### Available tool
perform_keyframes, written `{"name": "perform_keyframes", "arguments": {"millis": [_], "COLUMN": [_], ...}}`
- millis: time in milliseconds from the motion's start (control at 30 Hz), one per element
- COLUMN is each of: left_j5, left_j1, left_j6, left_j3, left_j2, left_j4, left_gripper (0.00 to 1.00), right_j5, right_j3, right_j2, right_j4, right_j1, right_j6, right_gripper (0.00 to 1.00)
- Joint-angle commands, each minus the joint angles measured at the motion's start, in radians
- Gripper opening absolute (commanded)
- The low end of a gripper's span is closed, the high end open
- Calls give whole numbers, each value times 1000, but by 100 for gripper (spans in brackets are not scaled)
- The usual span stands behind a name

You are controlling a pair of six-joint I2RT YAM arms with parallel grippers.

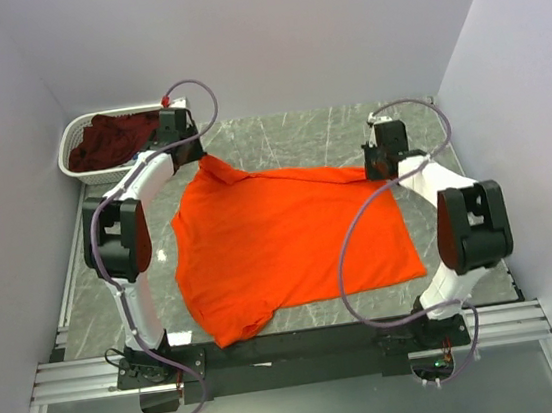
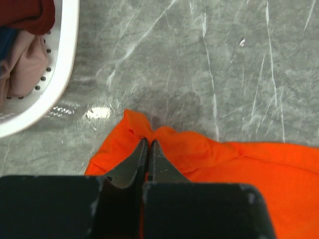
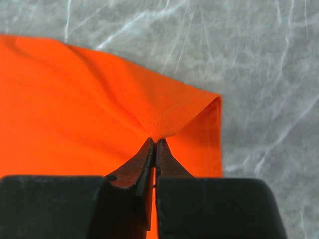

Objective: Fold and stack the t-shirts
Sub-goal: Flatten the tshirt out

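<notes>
The orange t-shirt lies spread over the middle of the grey marble table. My left gripper is shut on its far left corner; in the left wrist view the cloth bunches at the fingertips. My right gripper is shut on the shirt's far right corner, where the stitched hem puckers at the tips. The maroon t-shirt lies crumpled in the white basket at the far left.
The white lattice basket stands just left of my left gripper, with maroon and pinkish cloth inside. Grey walls close in the table on the left, back and right. A metal rail runs along the near edge.
</notes>
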Motion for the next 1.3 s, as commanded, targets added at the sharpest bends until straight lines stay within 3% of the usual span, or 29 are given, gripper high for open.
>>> {"name": "perform_keyframes", "arguments": {"millis": [0,200,400,733,933,1267], "left_j5": [0,-4,-32,-78,-152,-159], "left_j1": [4,1,-1,-42,-65,-81], "left_j6": [0,-54,-113,-227,-253,-247], "left_j3": [90,174,145,239,256,276], "left_j2": [8,31,10,25,21,57], "left_j4": [41,-23,3,-106,-105,-33], "left_gripper": [1,1,1,1,1,1], "right_j5": [15,11,-11,-57,-15,-17], "right_j3": [142,320,379,439,428,457], "right_j2": [49,175,203,237,215,249], "right_j4": [39,-87,-112,-173,-184,-188], "right_j1": [-25,-59,-82,-108,-126,-168], "right_j6": [2,74,117,155,178,260], "right_gripper": [0,0,0,0,0,0]}}
